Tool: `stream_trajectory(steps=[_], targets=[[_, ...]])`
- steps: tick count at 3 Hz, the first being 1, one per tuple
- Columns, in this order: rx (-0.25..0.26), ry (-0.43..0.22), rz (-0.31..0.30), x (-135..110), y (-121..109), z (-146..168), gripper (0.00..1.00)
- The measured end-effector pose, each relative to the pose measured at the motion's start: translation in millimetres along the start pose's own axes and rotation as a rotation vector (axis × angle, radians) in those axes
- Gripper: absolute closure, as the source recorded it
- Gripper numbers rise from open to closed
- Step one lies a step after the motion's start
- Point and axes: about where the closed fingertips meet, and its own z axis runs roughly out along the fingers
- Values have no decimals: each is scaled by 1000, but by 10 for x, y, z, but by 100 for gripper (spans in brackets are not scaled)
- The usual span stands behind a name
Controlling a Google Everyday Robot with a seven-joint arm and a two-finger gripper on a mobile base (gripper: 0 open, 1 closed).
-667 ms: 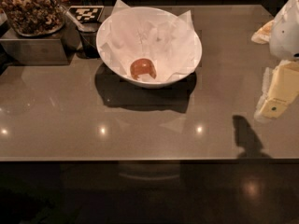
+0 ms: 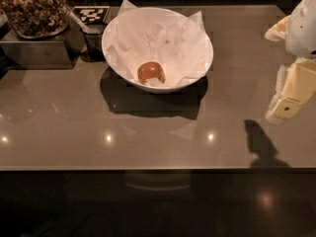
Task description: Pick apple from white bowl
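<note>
The white bowl (image 2: 197, 58) stands on the brown table, midway across the view and towards the back. It is lined with crinkled white paper whose corners stick up past the rim. The apple (image 2: 150, 72), small and reddish-orange, lies at the bottom of the bowl near its front wall. My gripper (image 2: 289, 95), white and pale yellow, hangs at the right edge of the view, above the table and well to the right of the bowl. It holds nothing that I can see. Its shadow falls on the table below it.
A tray of dark brown nutty snacks (image 2: 32, 9) sits on a metal box (image 2: 34, 51) at the back left. A black-and-white marker card (image 2: 91, 14) and a dark cup with a spoon (image 2: 91, 38) stand just left of the bowl. The table's front edge (image 2: 148, 169) runs across the lower view.
</note>
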Motion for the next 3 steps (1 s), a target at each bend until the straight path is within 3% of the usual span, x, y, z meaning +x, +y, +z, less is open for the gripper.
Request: stream_trajectory(steps=[1, 2, 3], targets=[[15, -150, 24, -75, -294, -51, 0], [27, -362, 61, -352, -639, -165, 0], [-9, -463, 33, -694, -861, -165, 0]])
